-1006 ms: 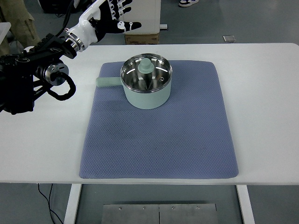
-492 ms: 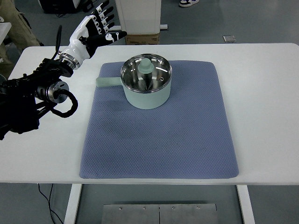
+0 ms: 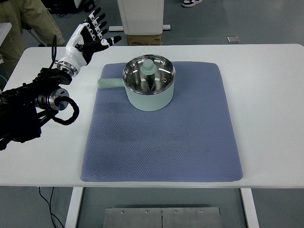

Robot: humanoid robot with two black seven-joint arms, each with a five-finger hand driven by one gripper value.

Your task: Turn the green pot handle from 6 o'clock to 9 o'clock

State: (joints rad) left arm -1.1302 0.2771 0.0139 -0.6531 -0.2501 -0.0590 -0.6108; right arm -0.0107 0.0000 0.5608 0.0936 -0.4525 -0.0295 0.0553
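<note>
Green pot (image 3: 148, 88): on blue mat (image 3: 161, 137), toward worktop (image 3: 270, 109) far edge; handle (image 3: 109, 83) pointing at left edge. Left hand (image 3: 88, 35): fingers spread, empty, above far-left corner, apart from pot.

Pot (image 3: 149, 95) matt green outside, shiny metal inside; mat (image 3: 161, 142) woven cloth.

green pot (image 3: 149, 88) on blue mat (image 3: 161, 137) | handle (image 3: 109, 83) at 9 o'clock | left hand (image 3: 88, 35) spread, empty, at 10 o'clock, apart
</note>
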